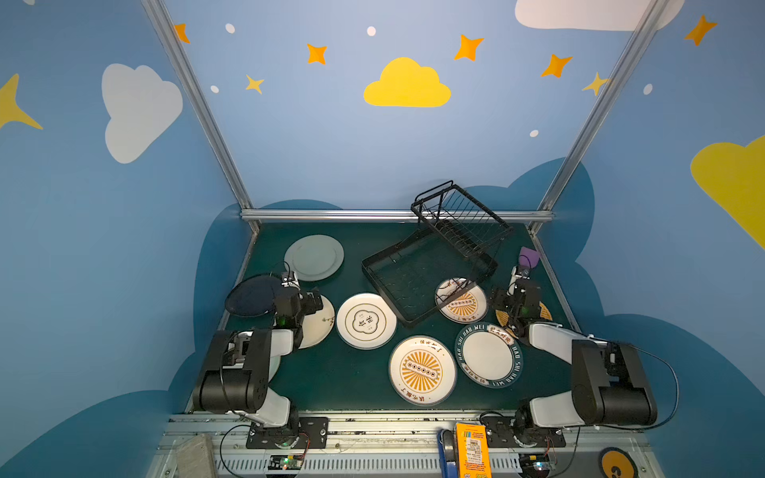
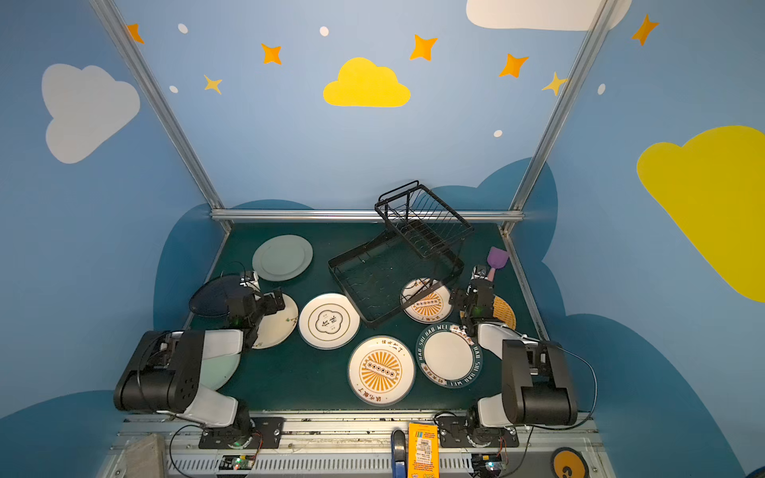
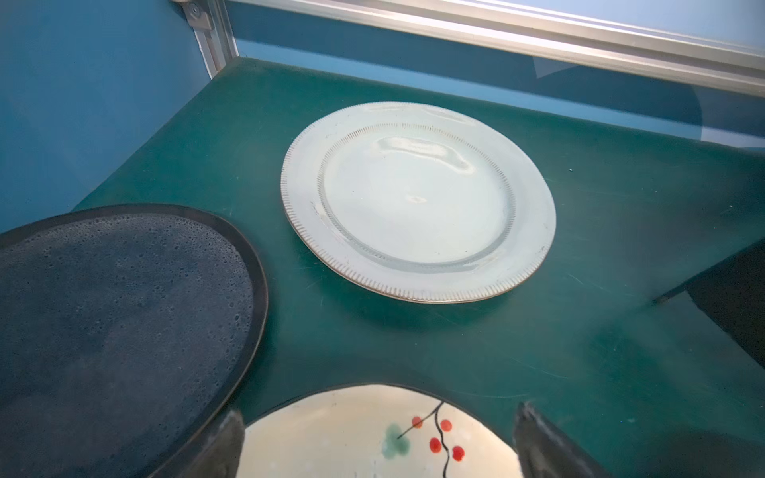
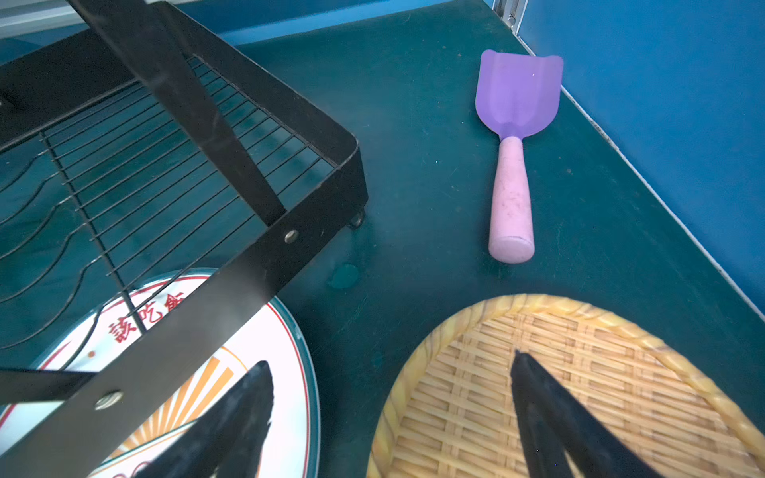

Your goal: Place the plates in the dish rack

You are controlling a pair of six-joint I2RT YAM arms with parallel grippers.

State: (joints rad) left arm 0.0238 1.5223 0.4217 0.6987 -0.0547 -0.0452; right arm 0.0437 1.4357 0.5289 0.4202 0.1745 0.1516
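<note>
The black wire dish rack (image 1: 439, 265) (image 4: 165, 165) stands at the back right with nothing in it. Flat on the green mat lie a grey-green plate (image 1: 313, 257) (image 3: 418, 198), a navy plate (image 1: 252, 296), a cream berry plate (image 1: 321, 327), a flower-outline plate (image 1: 366, 320), a sunburst plate (image 1: 422, 369) and a teal-lettered plate (image 1: 489, 354). A second sunburst plate (image 4: 273, 372) lies partly under the rack's corner. My left gripper (image 3: 378, 411) hangs open above the cream plate's far edge. My right gripper (image 4: 390, 359) is open between that sunburst plate and a woven-pattern plate (image 4: 579, 393).
A purple spatula with a pink handle (image 4: 513, 145) lies by the right wall, beyond the woven-pattern plate. A mint plate (image 2: 219, 370) sits partly under the left arm. Blue walls and an aluminium rail (image 1: 372, 215) bound the mat. An orange box (image 1: 472, 449) stands in front.
</note>
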